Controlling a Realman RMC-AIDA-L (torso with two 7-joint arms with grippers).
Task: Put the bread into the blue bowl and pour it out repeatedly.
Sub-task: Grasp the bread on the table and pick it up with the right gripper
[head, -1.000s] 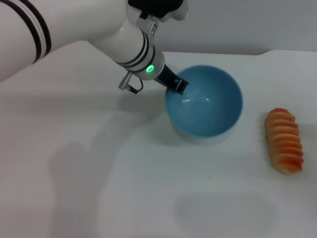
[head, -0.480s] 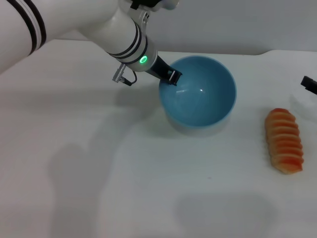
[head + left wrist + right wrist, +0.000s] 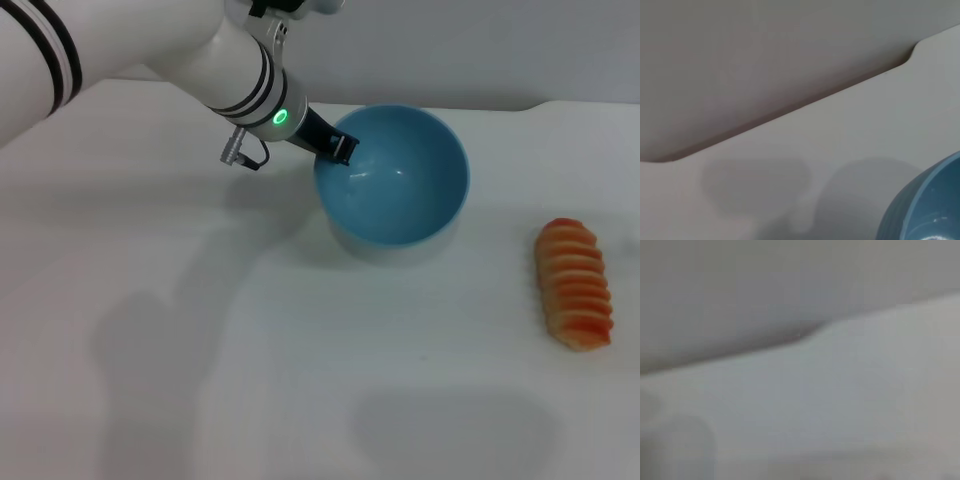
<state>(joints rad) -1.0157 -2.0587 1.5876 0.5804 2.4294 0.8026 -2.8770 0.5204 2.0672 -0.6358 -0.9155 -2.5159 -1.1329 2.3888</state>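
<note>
Showing only in head view: bread [image 3: 574, 285], left end effector [image 3: 340, 148].

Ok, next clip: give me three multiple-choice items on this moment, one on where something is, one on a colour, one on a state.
1. Where is the orange-red ridged bread loaf?
A. inside the bowl
B. on the white table, on the robot's right of the bowl
C. in a gripper

2. What colour is the round glossy bowl?
A. light blue
B. green
C. red

3. What is the left gripper doing?
A. parked away from the bowl
B. gripping the bowl's rim
C. holding the loaf

Answers:
1 B: the loaf lies alone on the table, apart from the bowl.
2 A: both head and left wrist views show it light blue.
3 B: its fingers close over the rim on the bowl's left side.
</note>
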